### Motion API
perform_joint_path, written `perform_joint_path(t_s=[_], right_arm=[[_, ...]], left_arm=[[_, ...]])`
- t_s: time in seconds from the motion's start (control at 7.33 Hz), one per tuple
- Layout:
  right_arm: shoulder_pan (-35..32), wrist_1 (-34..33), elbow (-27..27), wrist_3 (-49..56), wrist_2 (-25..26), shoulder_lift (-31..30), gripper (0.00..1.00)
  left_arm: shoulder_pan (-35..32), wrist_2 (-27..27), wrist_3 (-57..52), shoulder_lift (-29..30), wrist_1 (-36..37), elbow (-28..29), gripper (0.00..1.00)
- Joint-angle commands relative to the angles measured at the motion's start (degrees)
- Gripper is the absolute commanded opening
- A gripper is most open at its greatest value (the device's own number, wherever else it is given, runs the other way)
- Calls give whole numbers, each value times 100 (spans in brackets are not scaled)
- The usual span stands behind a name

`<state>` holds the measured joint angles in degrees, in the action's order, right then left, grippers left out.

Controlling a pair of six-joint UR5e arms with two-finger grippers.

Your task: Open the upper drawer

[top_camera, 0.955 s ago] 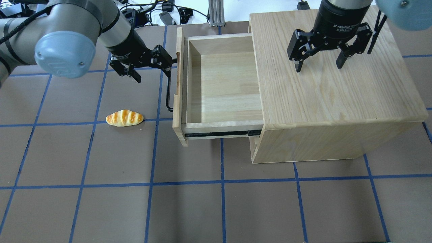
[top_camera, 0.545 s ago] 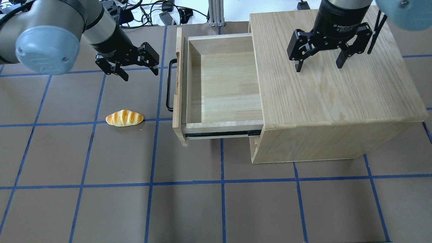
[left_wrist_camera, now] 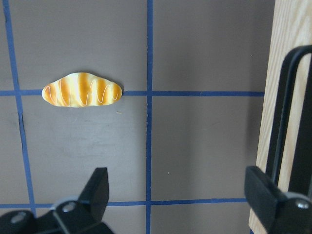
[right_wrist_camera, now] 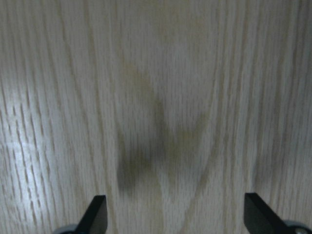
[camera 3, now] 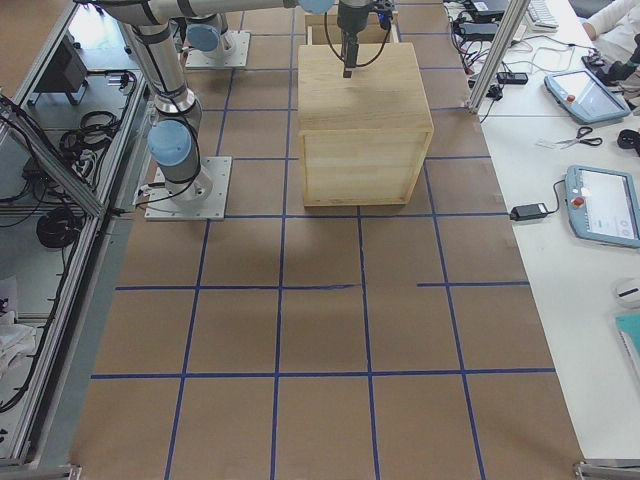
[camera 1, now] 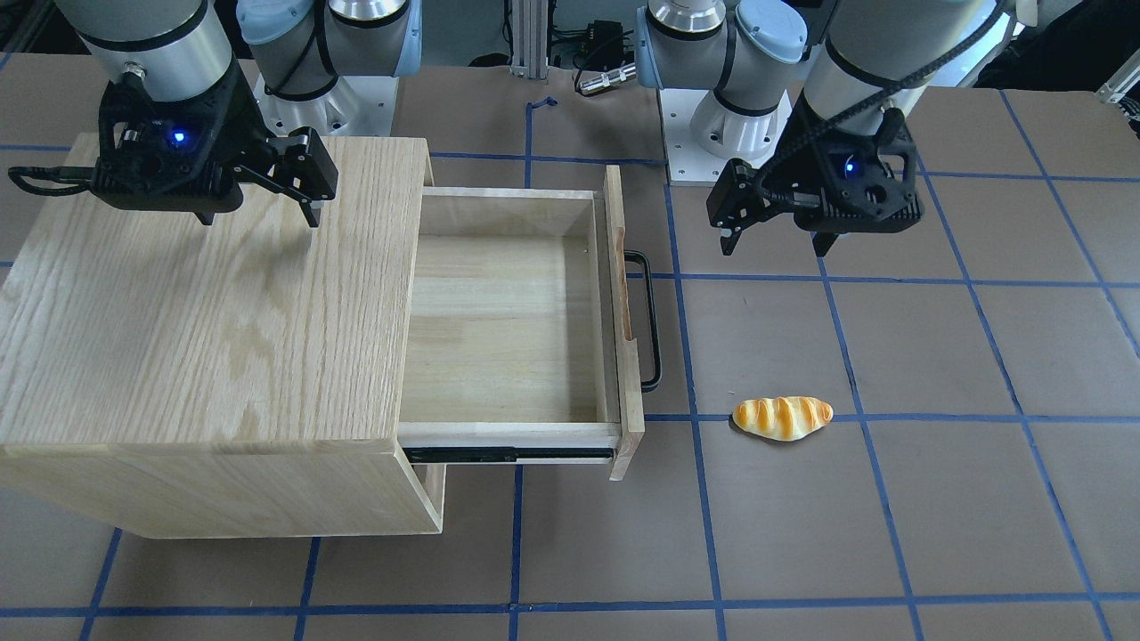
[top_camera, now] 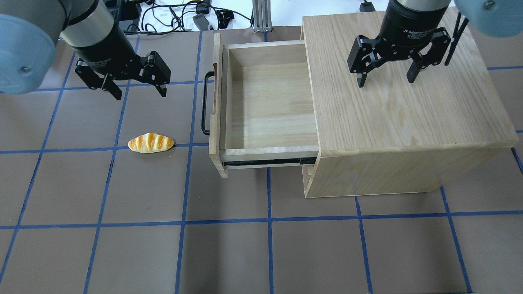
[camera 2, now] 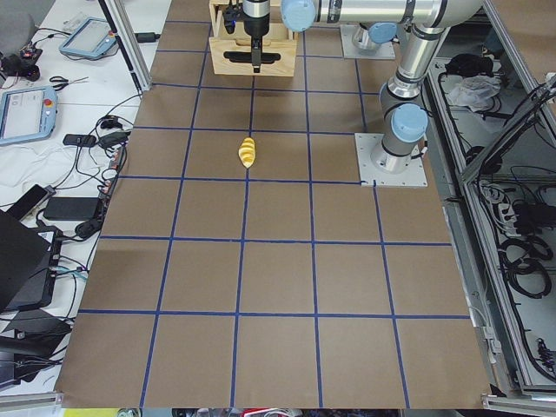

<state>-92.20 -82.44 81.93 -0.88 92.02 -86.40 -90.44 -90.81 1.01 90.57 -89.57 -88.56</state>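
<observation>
The upper drawer stands pulled far out of the oak-grain cabinet, empty, with its black side rail showing. Its black bar handle faces the robot's left side. My left gripper is open and empty above the table, apart from the handle and to its left. In the left wrist view the gripper has the handle beside its right finger. My right gripper is open and empty just above the cabinet top. The front-facing view shows the drawer and both grippers, the left and the right.
A toy bread roll lies on the brown table with blue grid tape, left of the drawer front; it also shows in the left wrist view. Cables and a metal post lie beyond the table's far edge.
My left gripper has drawn back from the far end of the drawer handle and moved left, staying open. The drawer and the right gripper have not moved.
</observation>
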Motion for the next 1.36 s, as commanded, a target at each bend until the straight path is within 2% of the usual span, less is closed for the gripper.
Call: perform_joint_path(t_s=[0.0,0.27,0.55,1.23], right_arm=[[0,0,-1,0,0,0,100],[0,0,7,0,0,0,100],[0,0,-1,0,0,0,100],[0,0,7,0,0,0,100]], left_arm=[[-245,-219,13,-145,-438,207,100],[-237,70,-4,-110,-299,225,100],[-237,63,-4,21,183,339,98],[-246,177,136,66,185,296,100]])
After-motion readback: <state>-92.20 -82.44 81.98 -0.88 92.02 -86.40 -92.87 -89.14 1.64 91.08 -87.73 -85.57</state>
